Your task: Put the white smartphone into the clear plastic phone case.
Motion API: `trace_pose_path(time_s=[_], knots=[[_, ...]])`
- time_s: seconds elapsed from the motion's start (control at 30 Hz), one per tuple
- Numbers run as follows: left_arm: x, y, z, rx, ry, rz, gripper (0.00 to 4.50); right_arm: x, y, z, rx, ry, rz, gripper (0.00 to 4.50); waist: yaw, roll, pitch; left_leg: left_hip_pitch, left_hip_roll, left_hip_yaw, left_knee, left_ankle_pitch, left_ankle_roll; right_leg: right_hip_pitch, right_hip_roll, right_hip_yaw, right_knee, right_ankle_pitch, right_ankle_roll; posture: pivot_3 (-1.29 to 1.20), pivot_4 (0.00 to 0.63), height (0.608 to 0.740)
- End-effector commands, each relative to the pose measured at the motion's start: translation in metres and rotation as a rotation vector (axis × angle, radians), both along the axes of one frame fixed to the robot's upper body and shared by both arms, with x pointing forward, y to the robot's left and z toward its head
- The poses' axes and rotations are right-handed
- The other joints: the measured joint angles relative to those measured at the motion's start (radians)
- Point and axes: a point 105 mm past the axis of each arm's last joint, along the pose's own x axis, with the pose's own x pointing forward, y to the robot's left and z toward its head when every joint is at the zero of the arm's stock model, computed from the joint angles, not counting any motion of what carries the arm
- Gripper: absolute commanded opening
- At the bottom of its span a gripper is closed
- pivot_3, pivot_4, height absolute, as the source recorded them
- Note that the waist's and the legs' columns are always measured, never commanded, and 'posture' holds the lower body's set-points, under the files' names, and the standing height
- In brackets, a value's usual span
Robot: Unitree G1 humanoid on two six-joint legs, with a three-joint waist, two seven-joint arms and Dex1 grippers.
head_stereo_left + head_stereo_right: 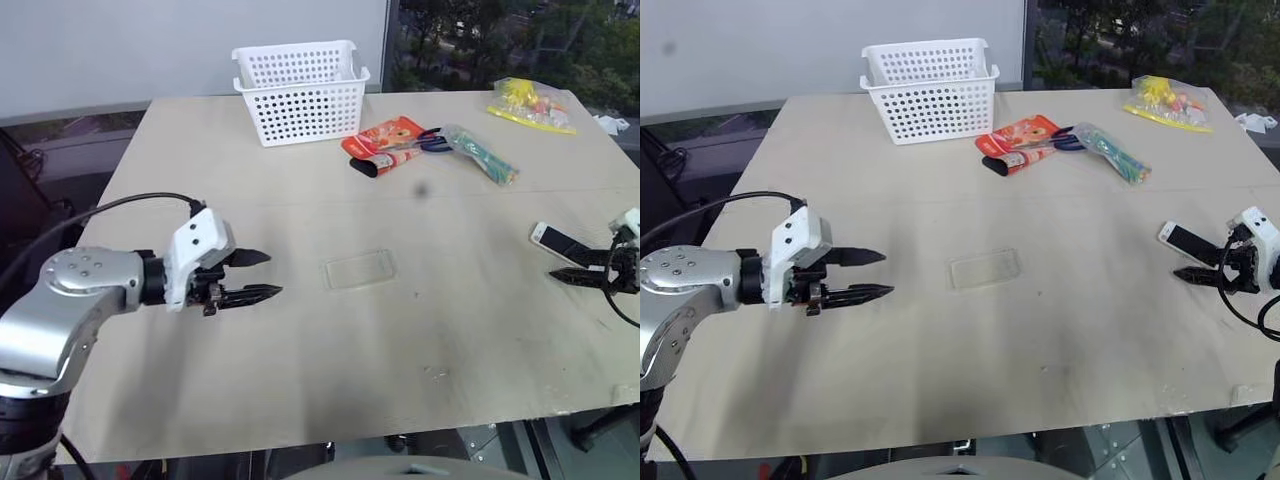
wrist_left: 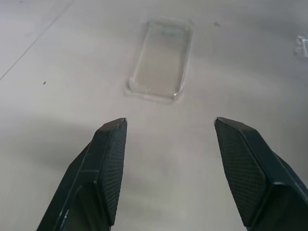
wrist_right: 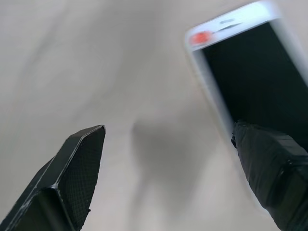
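Lying flat near the table's right edge, the white smartphone sits screen up, well apart from the clear plastic phone case at mid-table; the right gripper hangs at the phone's near end with fingers spread wide and empty, one finger over the screen in the wrist view; to grasp well, I judge it should centre across the phone's narrow width and close on the long edges, not the glass; the left gripper hovers open and empty beside the case, placed to steady it; a white basket stands far behind.
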Motion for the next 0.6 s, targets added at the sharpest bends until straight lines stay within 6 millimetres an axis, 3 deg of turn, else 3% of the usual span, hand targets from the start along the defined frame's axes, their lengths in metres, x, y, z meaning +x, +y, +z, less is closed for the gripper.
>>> trace_pose_path(time_s=[0.03, 0.17, 0.3, 0.4, 0.47, 0.6], knots=[[-0.003, -0.004, 0.011, -0.003, -0.058, -0.020, 2.93, -0.014, 0.012, -0.007, 0.034, 0.086, 0.091, 4.50, 0.000, 0.000, 0.000, 0.000, 0.000, 0.000, 0.000, 0.000, 0.000, 0.000, -0.001, 0.000, 0.000, 0.000, 0.000, 0.00, 0.150, 0.740], [-0.002, -0.007, 0.008, -0.002, -0.053, -0.027, 2.93, -0.023, 0.025, -0.002, 0.053, 0.082, 0.149, 4.50, 0.002, 0.000, 0.000, 0.000, 0.000, -0.001, -0.001, 0.000, 0.000, -0.001, 0.000, -0.001, 0.001, 0.000, 0.000, 0.00, 0.150, 0.740], [-0.001, -0.009, 0.008, -0.008, -0.051, -0.043, 2.93, -0.011, 0.024, 0.007, 0.009, -0.054, 0.107, 4.50, -0.001, 0.001, 0.000, 0.000, 0.001, -0.002, -0.002, 0.000, 0.000, -0.001, 0.001, -0.002, 0.001, 0.000, -0.001, 0.00, 0.150, 0.740], [0.001, -0.012, 0.009, -0.014, -0.058, -0.050, 2.93, 0.013, 0.015, 0.027, 0.013, -0.223, -0.015, 4.50, -0.005, 0.001, 0.000, 0.000, 0.001, 0.000, -0.001, 0.000, 0.000, -0.001, 0.001, -0.001, 0.001, 0.000, -0.001, 0.00, 0.150, 0.740], [0.002, -0.013, 0.011, -0.023, -0.064, -0.054, 2.93, 0.033, -0.003, 0.043, 0.007, -0.354, -0.176, 4.50, -0.007, 0.005, 0.003, 0.000, 0.000, 0.003, 0.000, 0.000, -0.001, -0.002, 0.001, 0.002, 0.001, 0.001, 0.000, 0.00, 0.150, 0.740], [0.003, -0.018, 0.011, -0.033, -0.065, -0.067, 2.93, 0.056, -0.026, 0.056, 0.111, -0.454, -0.464, 4.50, -0.005, 0.006, 0.004, 0.000, -0.001, 0.007, 0.000, 0.000, -0.001, -0.003, 0.001, 0.006, 0.001, 0.001, 0.000, 0.00, 0.150, 0.740]])
